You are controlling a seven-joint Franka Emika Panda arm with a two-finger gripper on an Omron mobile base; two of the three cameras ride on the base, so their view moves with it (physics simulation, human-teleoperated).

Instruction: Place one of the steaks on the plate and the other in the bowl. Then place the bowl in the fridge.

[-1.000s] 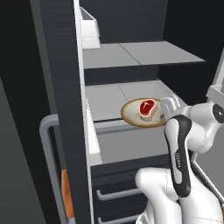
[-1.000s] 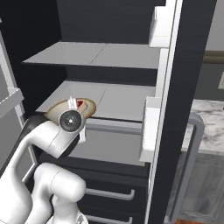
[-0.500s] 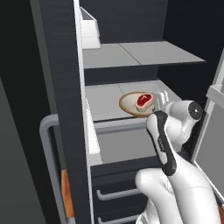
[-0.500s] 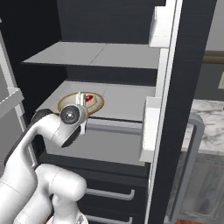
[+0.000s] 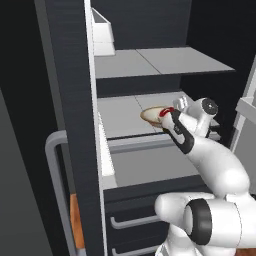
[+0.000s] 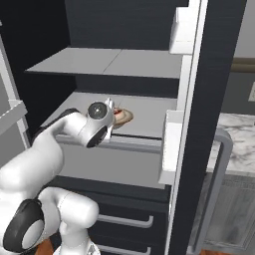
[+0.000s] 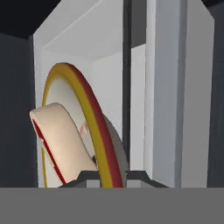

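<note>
The tan bowl (image 5: pixel 150 115) (image 6: pixel 124 116) hangs low over the middle shelf (image 5: pixel 122 109) of the open black fridge (image 6: pixel 211 74). It carries the red steak (image 5: pixel 168 110) (image 6: pixel 118 112) with its pale edge. My gripper (image 5: pixel 169 116) (image 6: pixel 112 116) (image 7: pixel 107 176) is shut on the bowl's near rim. In the hand view the bowl (image 7: pixel 98 124) is seen edge-on, and the steak (image 7: pixel 61 140) lies against its inner face. Whether the bowl touches the shelf I cannot tell. The plate is out of view.
A grey upper shelf (image 5: pixel 160 61) (image 6: pixel 107 62) spans the fridge above the bowl. The open doors carry white bins (image 5: pixel 102 35) (image 6: pixel 172 149) and grey bar handles (image 5: pixel 57 190) (image 6: pixel 221 179). Two drawers (image 6: pixel 124 219) sit below. A marble counter (image 6: pixel 239 137) lies at the right.
The arm has reached further into the fridge, carrying the bowl and steak inward over the middle shelf. The grip on the rim has stayed shut.
</note>
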